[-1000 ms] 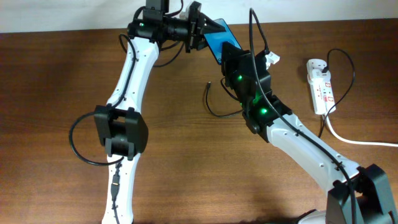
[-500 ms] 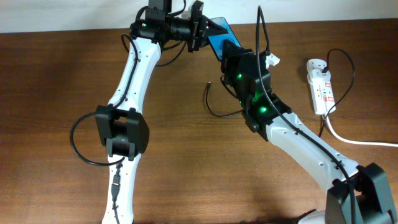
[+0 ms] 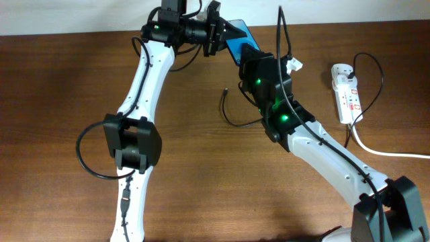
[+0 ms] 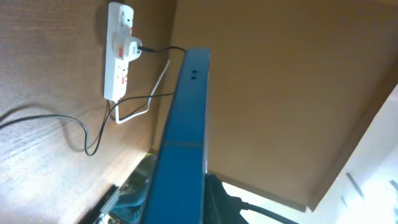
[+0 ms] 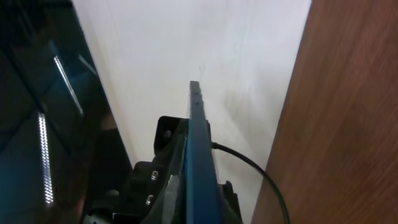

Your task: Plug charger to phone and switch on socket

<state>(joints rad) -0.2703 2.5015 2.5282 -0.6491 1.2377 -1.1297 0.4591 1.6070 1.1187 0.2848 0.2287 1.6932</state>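
Seen from above, the phone point(image 3: 236, 44) shows only as a blue strip between the left tool point(image 3: 218, 32) and the right tool point(image 3: 246, 55), whose fingers are hidden under its own housing. The charger point(image 3: 223, 107) disappears beneath the right arm, and its tip lies loose mid-table.

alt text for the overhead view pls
The left gripper and right gripper meet on a blue phone, held at the far edge of a brown wooden table. The charger lies loose mid-table with its tip unplugged, and a white socket sits at the right.
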